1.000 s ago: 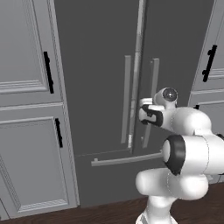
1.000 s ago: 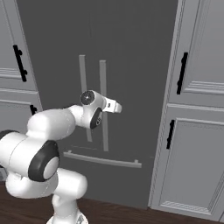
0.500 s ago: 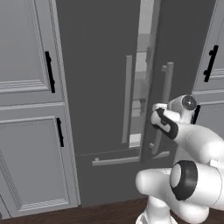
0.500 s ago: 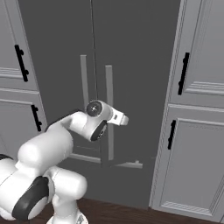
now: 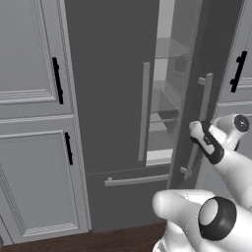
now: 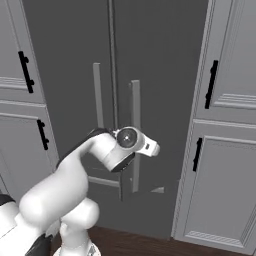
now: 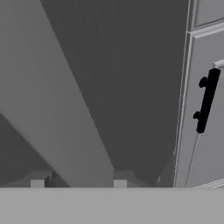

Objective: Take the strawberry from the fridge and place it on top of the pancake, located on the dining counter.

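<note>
Hand view: we see our gripper (image 7: 78,177) clasping the fridge (image 5: 108,98) handle (image 7: 57,113); cabinet (image 7: 210,65) at 3 o'clock.

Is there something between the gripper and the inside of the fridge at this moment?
Yes. The right fridge door stands only partly open; the gripper is at its handle, outside. The strawberry cannot be made out.

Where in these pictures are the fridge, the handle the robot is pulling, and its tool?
fridge (image 5: 108,98): left base view, on the closed left door's dark front.
handle (image 5: 203,118): left base view, on the upper bar of the opening right door.
tool (image 5: 196,129): left base view, at the fingers around the handle.
</note>
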Tool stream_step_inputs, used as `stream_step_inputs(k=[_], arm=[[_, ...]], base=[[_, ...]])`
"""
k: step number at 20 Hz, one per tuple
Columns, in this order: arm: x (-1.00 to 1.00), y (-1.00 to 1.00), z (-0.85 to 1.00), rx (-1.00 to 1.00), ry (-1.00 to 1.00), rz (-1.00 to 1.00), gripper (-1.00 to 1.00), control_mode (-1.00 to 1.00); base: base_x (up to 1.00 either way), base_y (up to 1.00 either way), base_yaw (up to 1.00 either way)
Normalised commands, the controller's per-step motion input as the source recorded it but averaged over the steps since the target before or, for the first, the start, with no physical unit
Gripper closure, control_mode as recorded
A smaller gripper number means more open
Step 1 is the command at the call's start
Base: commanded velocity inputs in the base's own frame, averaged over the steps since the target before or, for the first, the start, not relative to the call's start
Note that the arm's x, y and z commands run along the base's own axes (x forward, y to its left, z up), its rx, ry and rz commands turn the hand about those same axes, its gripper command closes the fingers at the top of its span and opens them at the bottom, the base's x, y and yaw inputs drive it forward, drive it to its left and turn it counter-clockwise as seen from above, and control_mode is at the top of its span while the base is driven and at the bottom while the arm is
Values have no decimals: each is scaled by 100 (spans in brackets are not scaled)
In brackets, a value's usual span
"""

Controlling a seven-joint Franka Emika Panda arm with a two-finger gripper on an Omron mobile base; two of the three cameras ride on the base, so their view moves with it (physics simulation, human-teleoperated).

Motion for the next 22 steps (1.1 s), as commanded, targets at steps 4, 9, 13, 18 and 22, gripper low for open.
stream_step_inputs(k=[4, 9, 13, 18, 22], arm=[[-38, -100, -7, 11, 0, -1, 100, -100], [-31, -100, -4, 9, -3, 0, 100, -100], [-18, -100, -9, 9, -5, 0, 100, -100], [-4, -100, -13, 10, -6, -1, 100, -100], [3, -100, -6, 13, -5, -2, 100, -100]], base=[[0, 0, 0], [0, 0, 0], [0, 0, 0], [0, 0, 0], [0, 0, 0]])
